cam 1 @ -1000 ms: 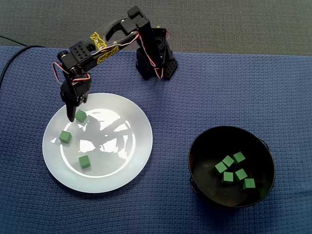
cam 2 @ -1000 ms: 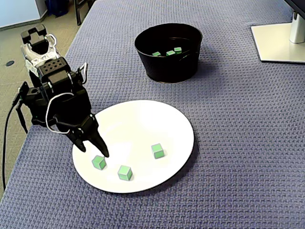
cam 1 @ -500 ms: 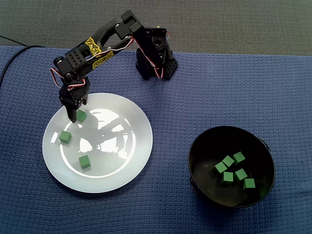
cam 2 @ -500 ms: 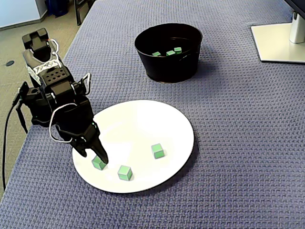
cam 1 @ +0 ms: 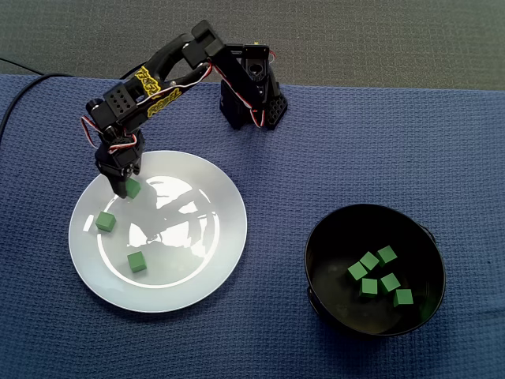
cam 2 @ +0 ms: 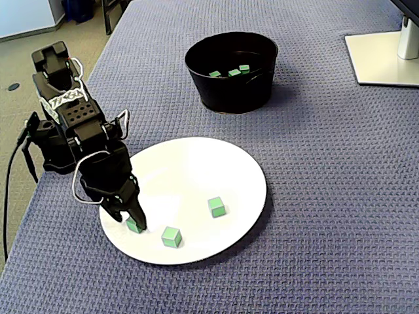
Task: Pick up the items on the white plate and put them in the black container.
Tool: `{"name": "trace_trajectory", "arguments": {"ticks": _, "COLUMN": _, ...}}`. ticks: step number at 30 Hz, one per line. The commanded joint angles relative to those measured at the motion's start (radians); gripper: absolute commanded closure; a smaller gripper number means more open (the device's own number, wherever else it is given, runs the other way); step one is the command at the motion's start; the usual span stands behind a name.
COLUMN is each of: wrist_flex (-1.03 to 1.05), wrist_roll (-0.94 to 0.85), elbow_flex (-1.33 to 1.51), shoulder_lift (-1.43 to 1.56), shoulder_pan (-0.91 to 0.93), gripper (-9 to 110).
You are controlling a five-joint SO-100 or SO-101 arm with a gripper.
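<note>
Task a little over half done, as judged. Nearest, a front cube (cam 2: 171,237) and a middle cube (cam 2: 217,207) lie loose on the white plate (cam 2: 216,163). A third cube (cam 1: 134,189) sits at the plate's edge, at the tips of the lowered gripper (cam 2: 136,222); whether the gripper pinches it cannot be told. Farthest, the black container (cam 2: 229,91) holds six delivered cubes (cam 1: 377,274).

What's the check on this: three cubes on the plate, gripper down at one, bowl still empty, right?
Not empty. The bowl already holds several green cubes, as the top-down fixed view shows clearly. The rest stands: three more lie on the plate, and the gripper is down at the top cube.
</note>
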Motion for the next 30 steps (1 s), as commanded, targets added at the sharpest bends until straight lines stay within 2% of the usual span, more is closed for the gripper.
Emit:
{"name": "trace_trajectory", "arguments": {"ticks": 1, "wrist_flex": -0.012, "wrist_roll": -0.008, "elbow_flex": -0.043, "shoulder_lift": 0.003, "shoulder_pan": 0.003, "gripper": 92}}
{"name": "trace_trajectory", "arguments": {"ticks": 8, "wrist_flex": -0.015, "wrist_roll": -0.005, "elbow_flex": -0.052, "shoulder_lift": -0.002, "shoulder_pan": 0.003, "gripper": 101}}
{"name": "trace_trajectory", "arguments": {"ticks": 14, "wrist_flex": -0.018, "wrist_roll": 0.003, "elbow_flex": -0.066, "shoulder_lift": 0.035, "shoulder_pan": 0.008, "gripper": 101}}
{"name": "trace_trajectory", "arguments": {"ticks": 22, "wrist_flex": 0.103, "wrist_roll": 0.074, "elbow_flex": -0.267, "shoulder_lift": 0.396, "shoulder_pan": -0.063, "gripper": 102}}
{"name": "trace_trajectory", "arguments": {"ticks": 26, "wrist_flex": 0.097, "wrist_roll": 0.101, "elbow_flex": -0.402, "shoulder_lift": 0.569, "shoulder_pan": -0.199, "gripper": 102}}
{"name": "trace_trajectory", "arguments": {"ticks": 30, "wrist_flex": 0.083, "wrist_roll": 0.095, "elbow_flex": -0.506, "shoulder_lift": 0.701, "shoulder_pan": -0.456, "gripper": 102}}
